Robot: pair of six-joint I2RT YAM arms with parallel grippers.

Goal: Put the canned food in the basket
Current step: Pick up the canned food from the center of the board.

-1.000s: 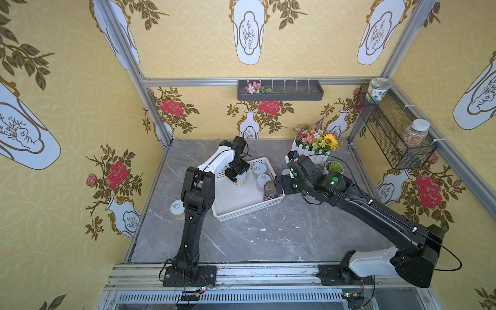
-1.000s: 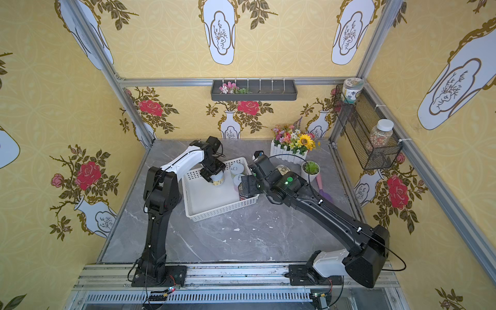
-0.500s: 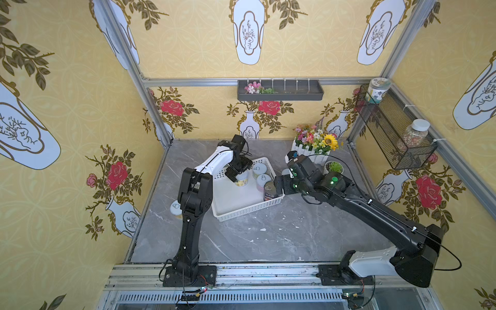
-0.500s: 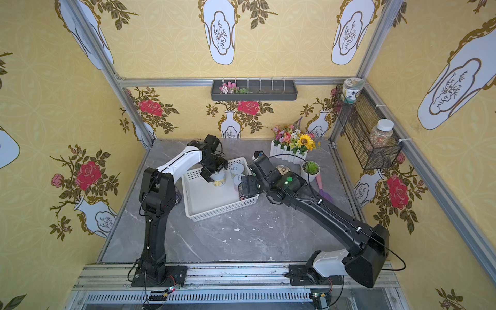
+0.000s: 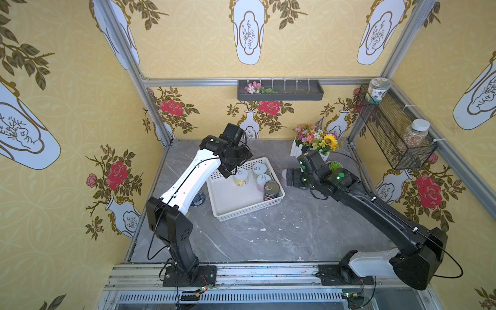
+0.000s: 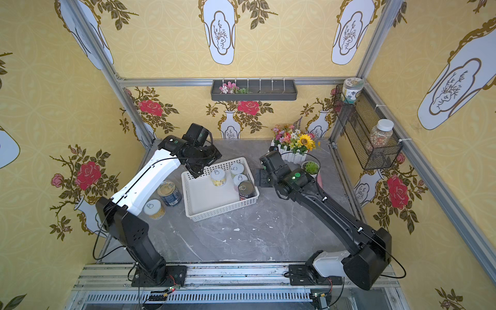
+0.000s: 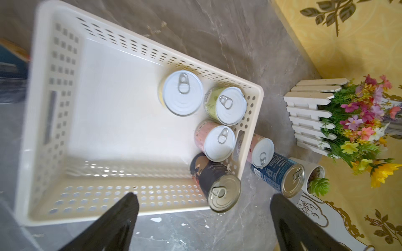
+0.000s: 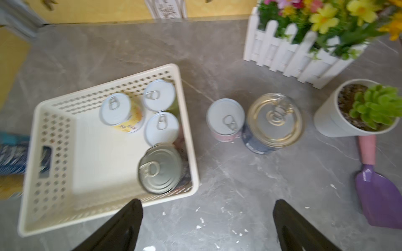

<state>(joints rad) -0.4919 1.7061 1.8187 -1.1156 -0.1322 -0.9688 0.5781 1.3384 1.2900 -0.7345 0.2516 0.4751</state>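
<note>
Newly parted left end effector (image 7: 203,196), yellow can (image 5: 240,177) released in basket (image 5: 249,210)

1. This is a robot test cell in a lab, dressed like a home corner.
2. Metal frame bars (image 5: 193,81) hold panels of yellow flower wallpaper (image 5: 53,188).
3. The left arm (image 5: 188,185) and the right arm (image 5: 375,212) are bolted to a metal rail (image 5: 255,276) beside the grey worktop (image 5: 255,241).
4. A flower box (image 5: 316,141) adds decoration.

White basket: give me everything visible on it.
The basket is shallow, rectangular white plastic with perforated walls, a slot handle in each short end and a solid floor. It sits flat on the grey table. Four upright cans cluster at one end; the rest is bare. The open left gripper hovers above, not touching.
</note>
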